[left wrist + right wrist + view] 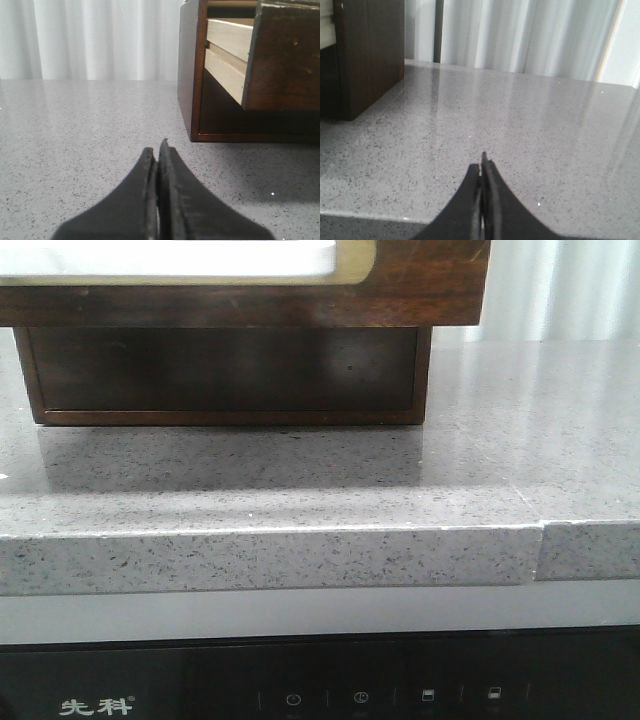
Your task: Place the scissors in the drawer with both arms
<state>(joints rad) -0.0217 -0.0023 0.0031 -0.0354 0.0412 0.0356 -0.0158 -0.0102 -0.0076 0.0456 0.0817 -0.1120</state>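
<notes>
Currently the scissors are not visible in any of the three views, so their bearing from either claw, and the direction of their long axis, cannot be read.

The drawer (280, 55) is already pulled out of the dark wooden cabinet (192, 70). In the left wrist view its dark brown front overhangs the counter (85, 130) and its pale side panel shows behind it. In the front view the drawer (240, 290) juts toward the counter's front edge, its cream-rimmed inside only partly in frame; whether anything lies in it cannot be told.

Left claw (158, 150): jaws pressed together, nothing between them, low over bare counter. The cabinet's near corner lies ahead and off to one side of the tips, with the open drawer above it.

Right claw (482, 162): jaws likewise closed and empty, near the counter's front edge. The cabinet (367, 55) shows only as a dark side panel well off to one side.

Judgement: the left arm looks nearer the drawer, so the right arm is likely the one free to fetch. The relation that decides the next move, scissors to claw, stays unknown until the scissors come into view. Either claw would have to open before a pick.
</notes>
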